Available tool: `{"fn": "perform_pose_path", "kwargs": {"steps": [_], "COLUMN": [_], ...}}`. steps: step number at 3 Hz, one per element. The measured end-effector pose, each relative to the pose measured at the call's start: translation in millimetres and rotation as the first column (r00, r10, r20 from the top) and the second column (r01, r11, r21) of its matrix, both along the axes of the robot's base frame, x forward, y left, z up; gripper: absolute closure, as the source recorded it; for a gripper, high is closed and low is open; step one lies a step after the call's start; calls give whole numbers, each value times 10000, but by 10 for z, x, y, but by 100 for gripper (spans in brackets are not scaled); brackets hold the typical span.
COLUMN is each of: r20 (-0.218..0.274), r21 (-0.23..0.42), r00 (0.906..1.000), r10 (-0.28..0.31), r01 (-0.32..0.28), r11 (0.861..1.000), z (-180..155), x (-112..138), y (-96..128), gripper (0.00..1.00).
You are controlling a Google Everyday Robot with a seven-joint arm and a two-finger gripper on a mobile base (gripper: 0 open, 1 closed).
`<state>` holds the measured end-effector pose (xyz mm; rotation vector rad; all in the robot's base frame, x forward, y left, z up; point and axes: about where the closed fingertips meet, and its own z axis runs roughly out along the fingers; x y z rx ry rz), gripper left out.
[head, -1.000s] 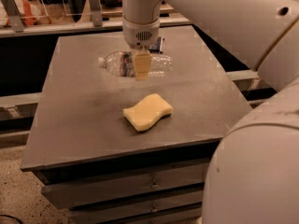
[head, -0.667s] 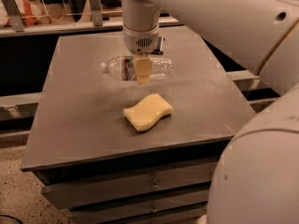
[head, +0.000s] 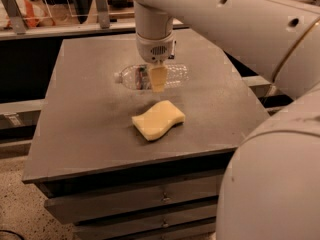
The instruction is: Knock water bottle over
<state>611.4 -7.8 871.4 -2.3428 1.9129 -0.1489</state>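
Observation:
The water bottle [head: 172,76] is a clear ribbed plastic bottle held on its side in my gripper just above the grey table [head: 85,119], its white cap pointing left and its label band near the neck. My gripper [head: 157,78] hangs straight down from the white arm, right over the bottle's middle, and its yellowish fingers [head: 158,79] cover part of the bottle. Only one finger face shows from this side.
A yellow wavy sponge [head: 158,119] lies on the table in front of the bottle. The table has drawers below its front edge. My white arm and body fill the right side. A shelf with clutter stands behind the table.
The arm and gripper have come down slightly with the bottle. The bottle is held on its side as before, and the sponge has not moved.

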Motion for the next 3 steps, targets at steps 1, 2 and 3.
{"fn": "perform_pose_path", "kwargs": {"steps": [1,2,3], "r20": [-181,-427,-526], "r21": [143,303,448], "r00": [9997,9988,9985], "r10": [165,258,179], "r01": [-162,-245,-155], "r11": [9998,9992,9989], "z": [-112,-191,-216], "x": [30,25,13], "y": [16,30,45], "gripper": [100,100,84]}}
